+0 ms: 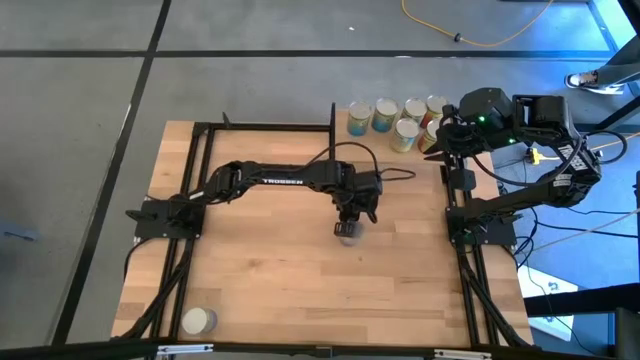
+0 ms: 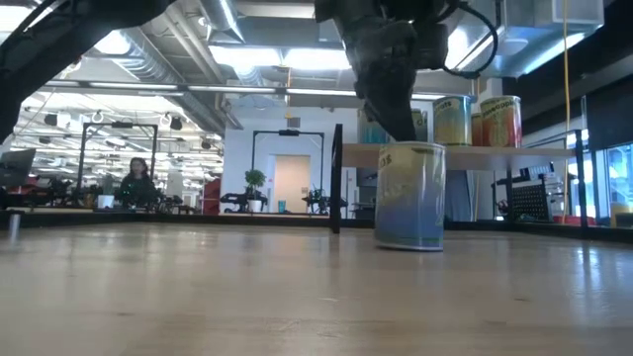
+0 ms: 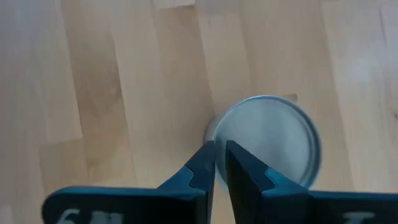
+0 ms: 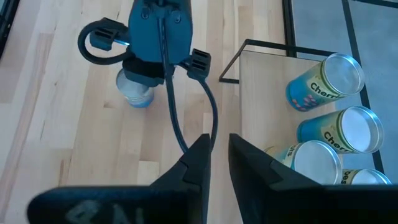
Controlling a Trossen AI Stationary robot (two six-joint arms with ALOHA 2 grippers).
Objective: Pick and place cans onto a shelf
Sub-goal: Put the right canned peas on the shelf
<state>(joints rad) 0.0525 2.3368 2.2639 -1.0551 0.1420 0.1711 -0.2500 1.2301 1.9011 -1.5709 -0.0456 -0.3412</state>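
Note:
A can (image 1: 348, 232) with a blue and yellowish label stands upright on its base on the tabletop near the middle; it also shows in the low view (image 2: 410, 195) and, by its silvery top, in the left wrist view (image 3: 268, 140). My left gripper (image 3: 219, 154) is shut, with its tips at the far edge of this can's top. Several cans (image 1: 392, 120) stand on the shelf (image 4: 264, 93) at the table's far right. My right gripper (image 4: 217, 146) is partly open and empty, hovering beside the shelf. Another can (image 1: 198, 320) stands at the near left. My left gripper's shut fingers (image 2: 394, 124) slant down from the far side to the rim of the can's top (image 3: 214, 127). I cannot tell whether they touch it. The can stands upright on the table.
Black frame rails (image 1: 200, 200) run along the table's left and right sides and its far edge. The shelf's black post (image 2: 336, 178) stands behind the middle can. A person (image 2: 136, 183) sits far off in the room beyond the table.

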